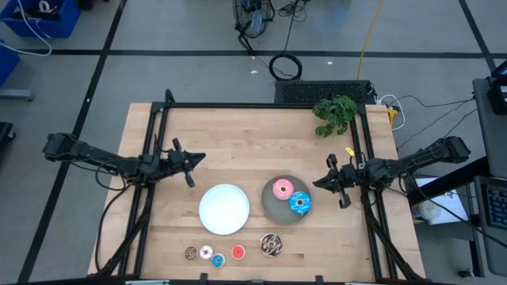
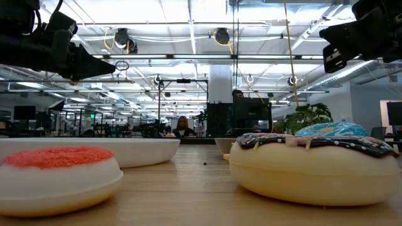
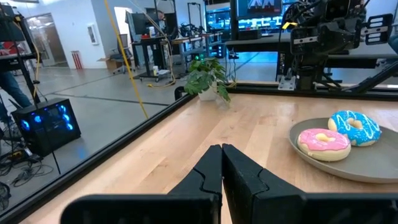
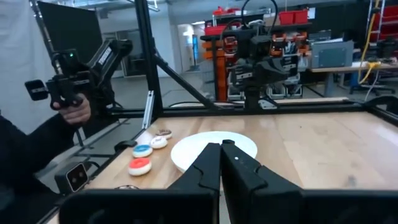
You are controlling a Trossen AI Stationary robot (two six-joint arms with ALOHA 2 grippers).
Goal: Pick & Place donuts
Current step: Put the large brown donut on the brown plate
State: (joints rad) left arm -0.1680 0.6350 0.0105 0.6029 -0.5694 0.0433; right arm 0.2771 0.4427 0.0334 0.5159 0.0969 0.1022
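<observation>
Both claws are pinched shut and empty: left gripper (image 1: 192,157) near the worktop's left edge, right gripper (image 1: 319,181) near its right edge. Pink frosted ring donut (image 1: 283,189) and blue frosted ring donut (image 1: 300,203) sit touching on the round grey plate (image 1: 272,207); sprinkled chocolate-brown donut (image 1: 271,245) and four mini donuts (image 1: 215,254) line the front edge.

A red mini donut (image 2: 58,176) and a chocolate-iced donut (image 2: 314,166) sit close on the desk (image 2: 188,194); a white plate (image 2: 125,150) lies behind.
</observation>
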